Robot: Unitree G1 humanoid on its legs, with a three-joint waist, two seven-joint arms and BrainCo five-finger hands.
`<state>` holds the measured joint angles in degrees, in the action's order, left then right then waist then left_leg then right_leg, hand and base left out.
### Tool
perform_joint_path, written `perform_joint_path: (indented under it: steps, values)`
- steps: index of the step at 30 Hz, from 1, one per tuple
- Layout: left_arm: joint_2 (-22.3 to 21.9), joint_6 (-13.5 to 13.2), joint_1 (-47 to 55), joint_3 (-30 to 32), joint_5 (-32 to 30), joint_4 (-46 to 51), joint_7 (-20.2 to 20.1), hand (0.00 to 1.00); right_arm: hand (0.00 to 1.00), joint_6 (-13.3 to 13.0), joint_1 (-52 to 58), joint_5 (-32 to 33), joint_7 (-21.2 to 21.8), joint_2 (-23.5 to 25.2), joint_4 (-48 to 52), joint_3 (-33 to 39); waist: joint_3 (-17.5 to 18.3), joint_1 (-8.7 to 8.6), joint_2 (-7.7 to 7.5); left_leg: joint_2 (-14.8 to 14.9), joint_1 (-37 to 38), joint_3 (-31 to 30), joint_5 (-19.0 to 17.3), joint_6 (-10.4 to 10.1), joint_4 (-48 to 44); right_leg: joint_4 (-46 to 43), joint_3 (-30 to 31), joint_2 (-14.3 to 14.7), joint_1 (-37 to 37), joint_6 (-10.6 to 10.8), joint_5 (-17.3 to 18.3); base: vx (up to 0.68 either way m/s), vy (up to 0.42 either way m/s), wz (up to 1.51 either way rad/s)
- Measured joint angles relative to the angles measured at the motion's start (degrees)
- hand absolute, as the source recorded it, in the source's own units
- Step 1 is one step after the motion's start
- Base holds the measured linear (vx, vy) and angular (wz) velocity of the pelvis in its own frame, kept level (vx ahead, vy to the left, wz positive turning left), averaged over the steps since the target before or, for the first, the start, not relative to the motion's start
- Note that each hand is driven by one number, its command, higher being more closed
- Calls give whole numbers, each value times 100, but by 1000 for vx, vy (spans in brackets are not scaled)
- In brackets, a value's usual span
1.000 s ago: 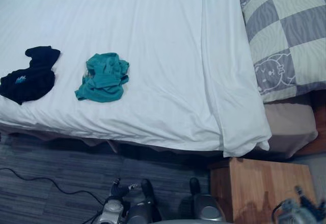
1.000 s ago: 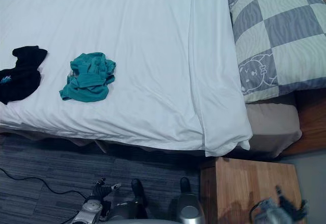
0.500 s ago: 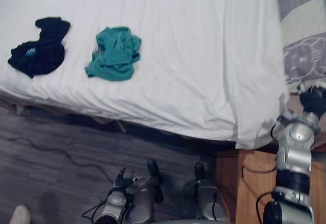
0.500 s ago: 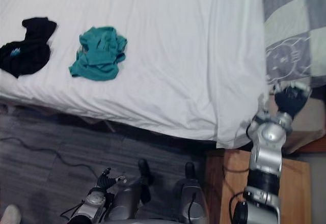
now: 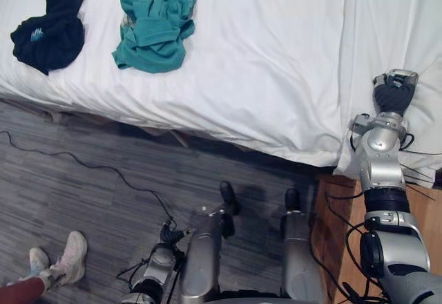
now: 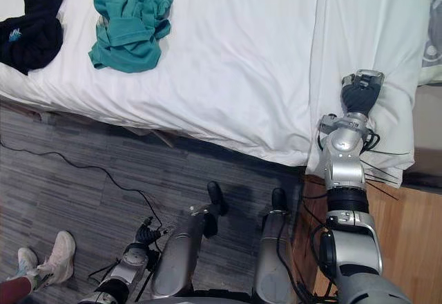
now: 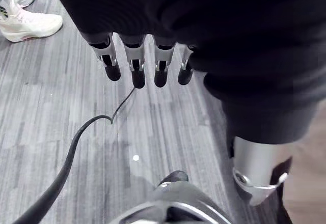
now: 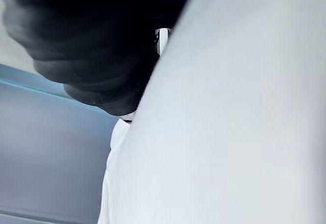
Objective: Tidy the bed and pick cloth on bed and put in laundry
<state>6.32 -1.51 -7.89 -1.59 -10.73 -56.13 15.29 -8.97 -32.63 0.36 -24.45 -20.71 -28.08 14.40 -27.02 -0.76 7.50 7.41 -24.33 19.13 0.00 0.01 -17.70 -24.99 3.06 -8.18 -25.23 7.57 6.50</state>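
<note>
Looks down on a white sheet (image 5: 262, 62) covering the bed, a long fold running right beside the fingers of the right hand (image 5: 394, 91). Under the fingertips of the left hand (image 7: 135, 66), grey plank floor (image 5: 90, 200). Behind the right wrist, away from the fingers, a wooden cabinet (image 6: 414, 242). Well apart from the right fingers, far across the sheet toward the robot's left, a crumpled teal cloth (image 5: 153, 22). Farther from those fingers, near the teal one but not touching it, a black cloth (image 5: 50, 24). Right hand set against the sheet's fold at the bed's edge, fingers hidden by cover and sheet, so cannot tell whether curled or straight. Left hand low over the floor, fingers straight, pointing down, holding nothing. Off to the left of the left hand, a person's white shoes (image 7: 25, 23). On the black cloth, a small pale-blue print, too small to read.
</note>
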Motion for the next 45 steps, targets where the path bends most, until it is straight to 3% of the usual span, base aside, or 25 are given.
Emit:
perform_joint_path:
  steps: [2,7,8,10,11,14,17,19,20,22,23,24,25,28,30,34,37,38,39,40,41,42,43,44,45]
  values:
    - [14,0,-1,58,-8,84,5,0,100,-135,305,3,104,237,57,186,18,-31,-92,53,39,3,-94,-18,-126,18,-12,18,107,-1,17,22,-38,-2]
    - [-13,38,118,517,-16,393,1,0,100,-196,1521,238,375,994,164,903,83,-71,-640,63,543,73,-249,-32,-99,261,-139,-13,745,21,88,86,-28,3]
    - [-22,62,225,641,-20,459,-7,0,0,-180,1914,354,477,1250,99,1062,176,-107,-801,50,684,104,-275,-31,-24,406,-140,-15,916,23,85,123,-16,-8]
    - [-47,115,384,816,-45,482,-17,0,0,-25,2387,403,596,1583,-480,1340,424,-167,-1001,-16,852,173,-268,-42,203,626,-127,-15,1057,29,64,169,-14,-9]
    - [-95,130,468,869,-101,476,-28,0,0,304,2760,428,630,1754,-1172,1566,538,-182,-1057,-63,1020,217,-250,-65,388,815,-122,-32,1225,29,1,181,-7,-16]
    - [-235,140,616,936,-179,455,-46,0,0,952,3597,418,810,2107,-2355,1816,625,-211,-1018,-176,1532,425,-194,-79,736,1042,23,-83,1549,40,-28,176,-3,-33]
    - [-345,211,690,1079,-273,337,-161,0,0,1190,4098,408,975,2267,-2717,1801,802,-406,-936,-221,1956,655,-200,-86,978,1074,194,-93,1715,44,-30,131,-10,-52]
    - [-347,230,688,1077,-287,268,-169,0,0,1180,4127,391,995,2261,-2722,1754,859,-450,-932,-192,2231,861,-227,-126,1106,1013,158,-104,1770,45,-33,54,-14,-62]
    - [-337,233,706,1070,-285,204,-190,0,0,1160,3999,346,1032,2232,-2723,1622,877,-440,-931,-138,2471,1078,-266,-189,1246,785,-350,-172,1706,23,-60,-43,-26,-70]
    - [-338,233,800,1048,-282,189,-238,0,0,1130,3849,335,1091,2206,-2719,1409,973,-480,-931,-135,2583,1204,-357,-307,1246,512,-1317,-479,1610,-321,62,-31,-43,-47]
    - [-357,229,799,988,-284,151,-278,0,0,1045,3836,291,1115,2209,-2731,1366,1065,-478,-827,71,2325,1159,-684,-410,659,401,-1749,-566,1615,-259,146,24,-72,4]
    - [-375,228,803,986,-284,151,-279,0,0,1018,3846,290,1120,2179,-2725,1378,1080,-475,-758,258,2164,1160,-871,-484,232,358,-1788,-543,1601,-196,206,32,-71,-8]
    - [-443,213,896,1020,-219,160,-290,0,0,992,3850,277,1126,1984,-2741,1249,1016,-419,-566,771,1853,1150,-1227,-476,-888,107,-1723,-389,1576,-186,440,16,-38,-16]
    - [-396,111,898,1065,-99,256,-265,0,0,942,3857,238,1103,1734,-2776,1054,920,-465,-548,1287,1383,904,-1107,-597,-2648,-502,-1531,-487,1606,-214,780,17,4,-26]
    - [-384,99,892,1066,-26,260,-239,0,0,918,3846,237,1070,1677,-2785,1018,920,-476,-535,1442,1289,866,-1281,-483,-2923,-531,-1359,-565,1576,-178,789,109,167,-47]
    - [-368,75,851,1056,-14,348,-160,0,0,899,3872,225,1016,1654,-2770,1053,925,-507,-611,1800,895,311,-1349,-574,-1980,-530,-1147,-929,1315,128,790,104,275,-3]
    - [-337,24,742,963,-14,386,-120,0,0,929,3864,204,1014,1655,-2796,1045,905,-491,-683,2060,482,-986,-1062,-970,-992,-487,-978,-1368,1234,625,703,148,530,9]
    - [-306,5,717,858,-17,380,-109,0,0,920,3829,172,1016,1664,-2795,1038,915,-477,-665,2189,400,-1484,-927,-1045,-753,-375,-871,-1508,1252,699,636,158,719,-13]
    - [-254,-3,656,736,-20,367,-111,0,0,899,3793,125,1016,1723,-2809,1047,954,-483,-610,2246,288,-1726,-287,-1573,-865,-3,-796,-1681,1484,753,402,168,748,-4]
    - [-154,-22,548,660,-20,370,-112,0,0,886,3758,108,1014,1827,-2892,1088,913,-469,-858,2071,170,-1634,-453,-1510,-1296,280,-725,-1870,1642,734,190,182,811,-3]
    - [26,-76,454,605,-18,374,-61,0,0,880,3753,103,943,2055,-3035,1275,1006,-361,-1183,1759,73,-1369,-814,-1477,-1851,798,-568,-2176,1767,711,-537,198,914,-42]
    - [83,-84,405,596,-18,300,-13,0,0,882,3743,-67,993,1996,-3142,1290,1046,-261,-1248,1570,63,-1234,-1457,-1459,-2569,1485,-425,-2412,1917,517,-2155,170,964,-66]
    - [74,-83,382,555,-21,225,-12,0,0,886,3710,-132,1008,1949,-3154,1265,1035,-249,-1221,1514,149,-1170,-1649,-1389,-2656,1641,-502,-2510,1913,269,-2744,199,1146,-76]
    - [82,-62,368,458,-78,124,-19,0,0,909,3631,-173,978,1957,-3115,1258,1020,-272,-1227,1359,342,-866,-1882,-1129,-2669,1355,-792,-2690,1728,-257,-3126,236,979,-59]
    - [39,-15,408,348,-126,102,-32,0,0,931,3631,-273,967,1862,-3122,1034,1015,-243,-1228,1249,726,-451,-1994,-909,-2472,347,-1424,-2548,1380,-533,-2038,223,777,-63]
